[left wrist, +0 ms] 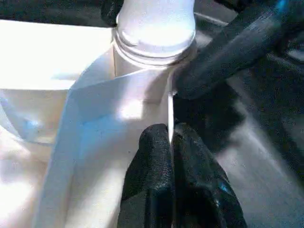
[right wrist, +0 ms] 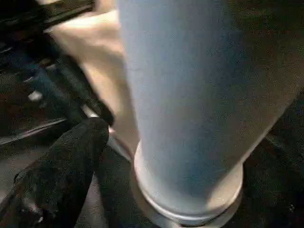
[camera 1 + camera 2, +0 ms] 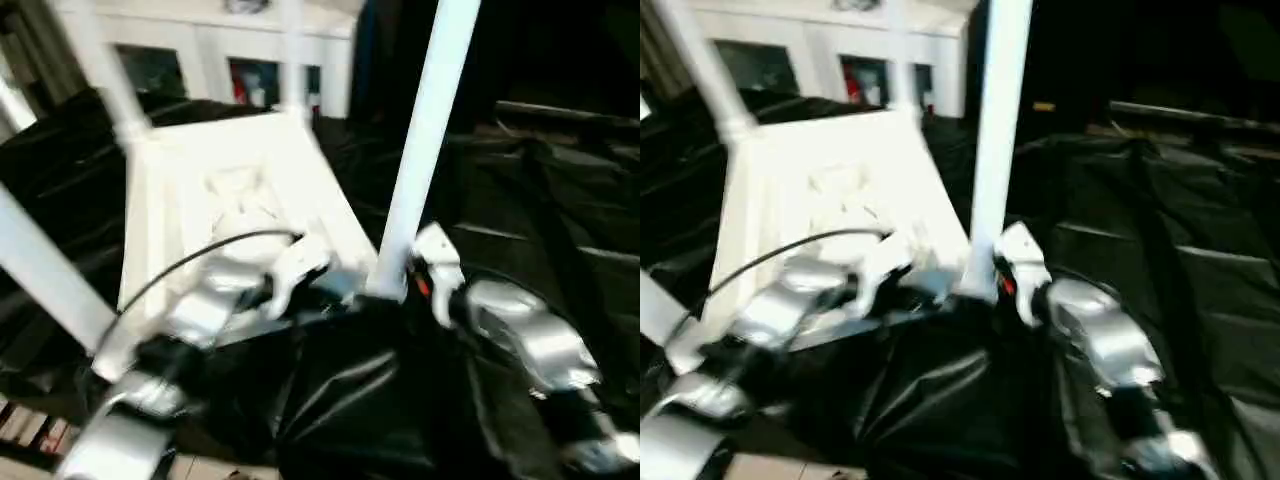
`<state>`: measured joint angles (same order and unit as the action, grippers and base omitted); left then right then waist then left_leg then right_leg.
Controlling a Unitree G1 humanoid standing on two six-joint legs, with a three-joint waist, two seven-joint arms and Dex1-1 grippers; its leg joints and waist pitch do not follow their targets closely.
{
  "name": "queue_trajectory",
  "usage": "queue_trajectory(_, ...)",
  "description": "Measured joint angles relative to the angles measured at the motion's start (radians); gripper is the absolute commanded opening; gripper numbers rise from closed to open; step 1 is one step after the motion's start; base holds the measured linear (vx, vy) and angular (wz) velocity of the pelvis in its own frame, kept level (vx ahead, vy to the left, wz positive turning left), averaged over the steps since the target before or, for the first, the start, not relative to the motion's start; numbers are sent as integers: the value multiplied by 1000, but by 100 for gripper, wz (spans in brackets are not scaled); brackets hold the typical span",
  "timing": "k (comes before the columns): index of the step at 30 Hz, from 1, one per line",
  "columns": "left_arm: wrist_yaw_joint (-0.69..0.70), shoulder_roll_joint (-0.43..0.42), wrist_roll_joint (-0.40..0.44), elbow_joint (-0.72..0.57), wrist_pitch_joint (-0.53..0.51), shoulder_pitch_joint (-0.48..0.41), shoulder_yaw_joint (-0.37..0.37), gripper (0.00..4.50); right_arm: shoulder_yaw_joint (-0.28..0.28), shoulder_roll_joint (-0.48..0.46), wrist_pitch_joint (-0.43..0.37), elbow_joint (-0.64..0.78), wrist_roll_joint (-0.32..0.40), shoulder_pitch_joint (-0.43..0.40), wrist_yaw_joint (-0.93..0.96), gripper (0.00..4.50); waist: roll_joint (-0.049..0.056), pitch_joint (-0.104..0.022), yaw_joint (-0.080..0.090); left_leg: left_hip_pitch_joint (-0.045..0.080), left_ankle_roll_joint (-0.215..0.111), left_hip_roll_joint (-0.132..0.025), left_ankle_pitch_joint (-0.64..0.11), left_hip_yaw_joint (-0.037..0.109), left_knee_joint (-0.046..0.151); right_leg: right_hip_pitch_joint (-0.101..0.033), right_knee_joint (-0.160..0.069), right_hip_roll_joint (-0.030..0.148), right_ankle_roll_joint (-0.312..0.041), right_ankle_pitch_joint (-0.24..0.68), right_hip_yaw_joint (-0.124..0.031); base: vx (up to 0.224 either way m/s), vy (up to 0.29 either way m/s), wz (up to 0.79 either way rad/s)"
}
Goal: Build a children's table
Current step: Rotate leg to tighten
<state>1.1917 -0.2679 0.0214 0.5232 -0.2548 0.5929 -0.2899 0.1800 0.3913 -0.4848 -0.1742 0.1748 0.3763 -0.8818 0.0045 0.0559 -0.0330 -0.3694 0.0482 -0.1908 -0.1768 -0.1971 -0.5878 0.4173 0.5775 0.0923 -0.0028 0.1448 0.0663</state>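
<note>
The children's table [image 3: 230, 190] lies upside down on a black sheet, its ribbed underside facing up and its white legs pointing upward. The nearest leg [image 3: 425, 140] stands in the near right corner socket [image 1: 154, 52]. My left gripper [image 1: 171, 142] is shut on the thin white rim of the table top just beside that socket. My right gripper [image 3: 405, 288] sits at the base of that leg, open. One of its black fingers [image 2: 66, 161] stands a little apart from the leg [image 2: 190, 95], and the other finger is hidden behind the leg.
Black sheeting [image 3: 560, 200] covers the floor around the table. White cabinets [image 3: 200, 50] stand at the back. Other legs rise at the far corners [image 3: 100, 60] [image 3: 290, 50] and at the near left [image 3: 40, 270]. A black cable [image 3: 190, 260] arcs over my left forearm.
</note>
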Motion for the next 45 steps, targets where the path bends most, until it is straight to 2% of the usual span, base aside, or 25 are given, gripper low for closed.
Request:
queue_trajectory(1,13,-5,0,-3,0,-2,-1,0,4,8,-4,8,7,-1,-16,421,0,0,-2,0,0,0,0,0,-1,0,0,0,0,0,-1,0,0,0)
queue_trajectory(6,50,-25,-6,-23,-4,-13,-6,0,7,21,-16,17,27,-2,-61,402,-1,1,-3,-1,0,0,0,-1,-3,-1,0,0,0,0,-2,0,0,0)
queue_trajectory(8,62,-33,-8,-29,-6,-15,-11,0,8,22,-16,25,29,-8,-69,373,-1,1,-4,-1,0,0,0,-1,-3,-1,0,0,0,0,-2,0,0,0)
queue_trajectory(12,81,-42,-15,-46,-11,-29,-12,0,9,25,-31,51,30,-23,-79,364,-2,1,-5,-1,0,0,0,-1,-2,-1,0,0,0,0,-2,0,0,0)
queue_trajectory(14,81,-42,-15,-46,-12,-29,-12,0,11,16,-33,52,31,-24,-75,335,-2,1,-5,-1,0,0,0,-1,-2,-1,0,0,0,0,-2,0,0,0)
queue_trajectory(16,80,-42,-15,-46,-13,-29,-11,0,7,5,-34,52,30,-28,-57,326,-1,1,-5,-1,0,0,0,-1,-2,-1,0,0,0,0,-2,0,0,0)
queue_trajectory(21,7,-3,5,-8,-22,-5,1,0,-51,-81,-33,11,23,-28,83,281,-2,1,1,0,0,0,0,-1,-3,-2,0,0,0,0,-2,0,0,0)
queue_trajectory(25,-163,87,26,95,-56,64,28,0,-131,-194,-26,-88,-14,28,316,257,-2,1,14,0,0,1,0,0,-4,-1,-2,1,1,1,-2,0,0,0)
queue_trajectory(29,-308,168,42,169,-81,115,50,0,-194,-284,2,-178,-35,87,525,254,-1,1,31,-1,0,2,0,0,-4,-1,-4,1,1,1,-1,0,0,0)
queue_trajectory(30,-330,179,44,178,-82,121,53,0,-204,-300,11,-196,-39,98,559,310,-1,1,34,-1,0,2,0,0,-4,0,-4,1,1,1,-1,0,0,0)
queue_trajectory(34,-371,202,51,197,-81,135,59,0,-232,-340,33,-237,-53,124,625,342,-1,0,37,0,0,2,0,1,-4,-1,-4,1,1,1,0,0,0,0)
queue_trajectory(39,-366,201,58,197,-63,134,48,0,-227,-335,36,-231,-61,124,609,385,0,0,36,0,0,2,0,1,-3,-1,-3,1,1,0,-1,0,0,0)
queue_trajectory(43,-362,200,71,197,-26,132,33,0,-185,-293,44,-199,-78,97,572,385,0,0,29,0,0,2,0,1,-2,0,-2,1,1,0,0,0,0,0)
queue_trajectory(45,-352,200,74,196,-3,130,17,0,-154,-239,47,-149,-95,56,526,385,0,0,19,-1,0,1,0,1,0,-1,-2,1,1,1,0,0,0,0)
